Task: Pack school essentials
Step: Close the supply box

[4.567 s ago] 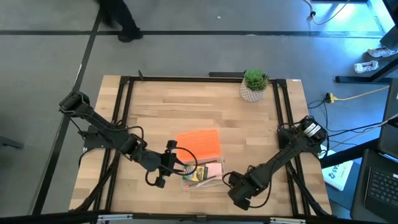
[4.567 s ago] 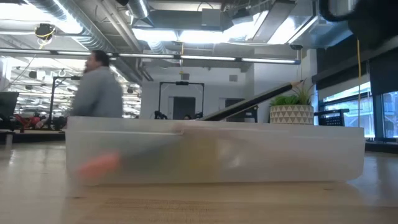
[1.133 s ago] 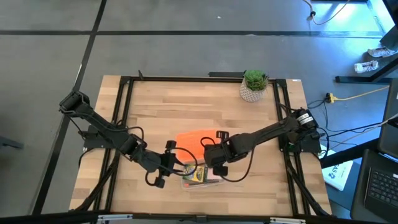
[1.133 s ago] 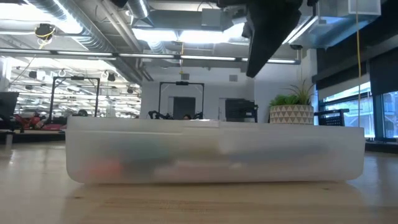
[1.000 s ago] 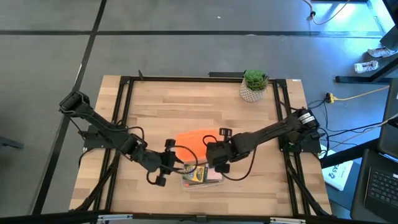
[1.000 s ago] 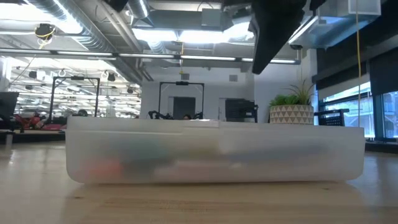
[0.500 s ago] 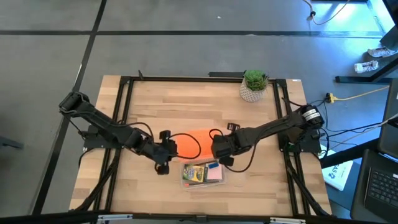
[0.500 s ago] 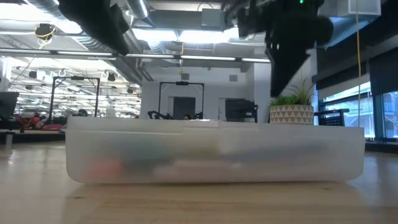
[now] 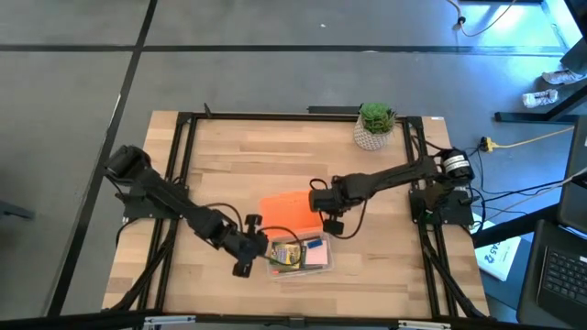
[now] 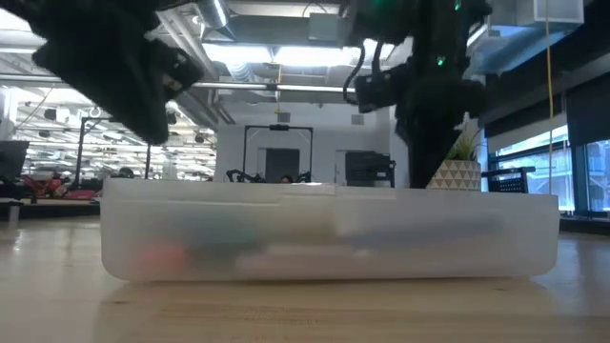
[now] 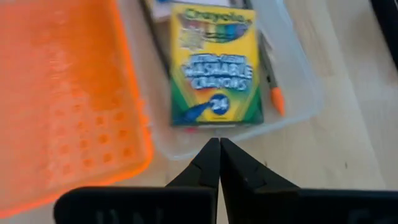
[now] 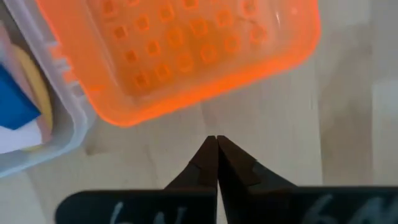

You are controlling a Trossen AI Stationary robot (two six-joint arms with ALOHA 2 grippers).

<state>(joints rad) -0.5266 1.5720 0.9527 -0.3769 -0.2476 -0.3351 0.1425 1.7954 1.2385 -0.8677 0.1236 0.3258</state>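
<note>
Bench (image 9: 229, 174) — pale wood-plank top in a black frame, seen whole from above.

Clear case (image 9: 301, 256) — shallow, see-through, open at the top, near the middle of the bench's front edge. From table height it shows as a frosted trough (image 10: 329, 236) whose contents are only blurs.

Crayon box (image 9: 288, 256) — green and yellow, lying flat in the half of the case nearer the left arm; the left wrist view shows its printed face (image 11: 214, 65) up, one end close to the case wall.

Pad (image 9: 319, 258) — pale pink, flat in the other half of the case, beside the crayon box.

Blue piece (image 9: 314, 245) — small, in the case along the side nearer the lid; the right wrist view shows a blue corner (image 12: 13, 106) of it over the pink.

Pen (image 11: 270, 73) — thin, orange-tipped, lying in the case alongside the crayon box.

Orange lid (image 9: 292, 212) — off the case, flat on the bench just behind it, near the bench's middle; dotted with small square marks.

Left gripper (image 9: 252, 254) — low over the bench at the case's end nearest the crayon box, fingers pressed together, holding nothing.

Right gripper (image 9: 323, 213) — at the lid's edge facing the bench's right edge, fingers pressed together above bare wood, holding nothing.

Potted plant (image 9: 375, 125) — green, in a patterned white pot, close to the far right corner of the bench, well apart from the case.
</note>
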